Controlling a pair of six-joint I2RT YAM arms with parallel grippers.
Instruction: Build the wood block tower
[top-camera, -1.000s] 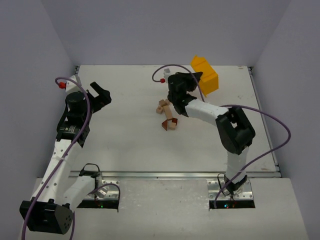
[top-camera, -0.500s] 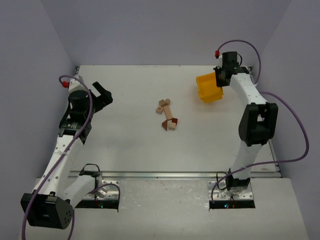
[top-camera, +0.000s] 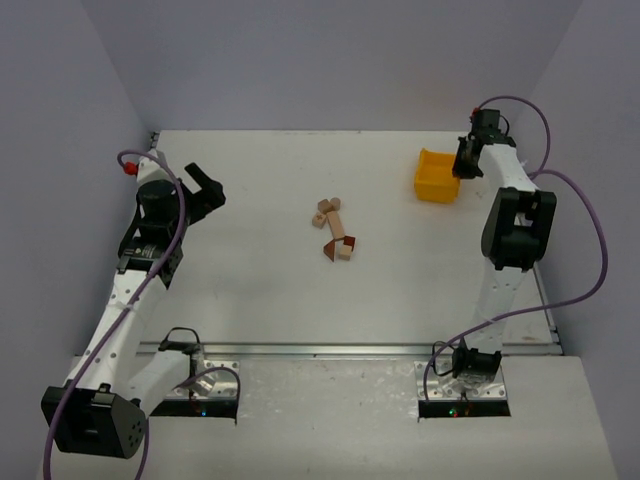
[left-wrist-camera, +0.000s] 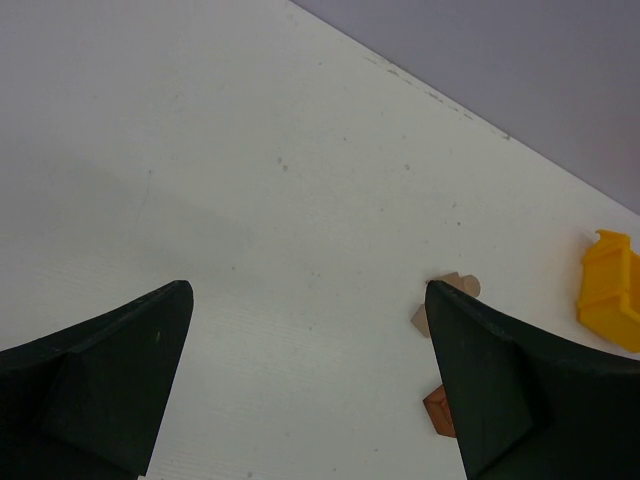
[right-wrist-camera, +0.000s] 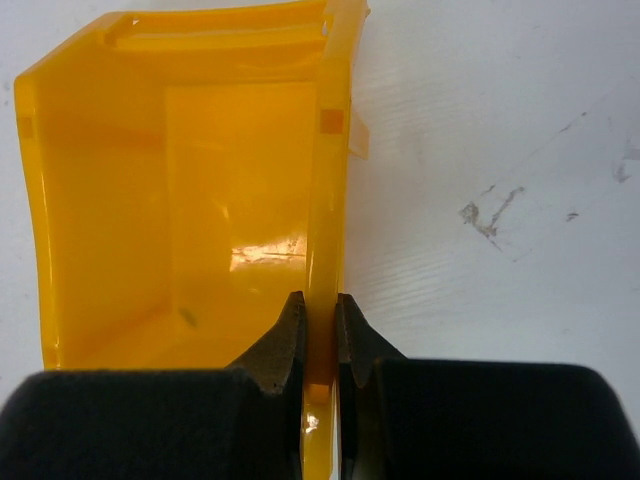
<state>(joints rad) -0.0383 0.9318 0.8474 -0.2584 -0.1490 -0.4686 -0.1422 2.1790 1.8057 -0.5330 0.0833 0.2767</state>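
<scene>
The blocks (top-camera: 332, 228) lie loose near the middle of the table (top-camera: 260, 290), nothing stacked yet; the step in hand looks like parking the yellow bin (top-camera: 436, 178) out at two o'clock, well apart from them. To do that well, I judge the bin should sit flat before the jaws let go; the release should come straight off the wall, so the bin neither tips nor skids toward eight o'clock; the arm should lift clear before swinging over such tiny pieces.

The left gripper (left-wrist-camera: 306, 290) hangs at nine o'clock, spread as wide as it goes, holding and touching nothing; from its camera the blocks lie toward three o'clock. Farthest off, the right gripper (right-wrist-camera: 320, 300) is pinched nearly closed on the bin's thin side wall, one finger inside and one outside.
</scene>
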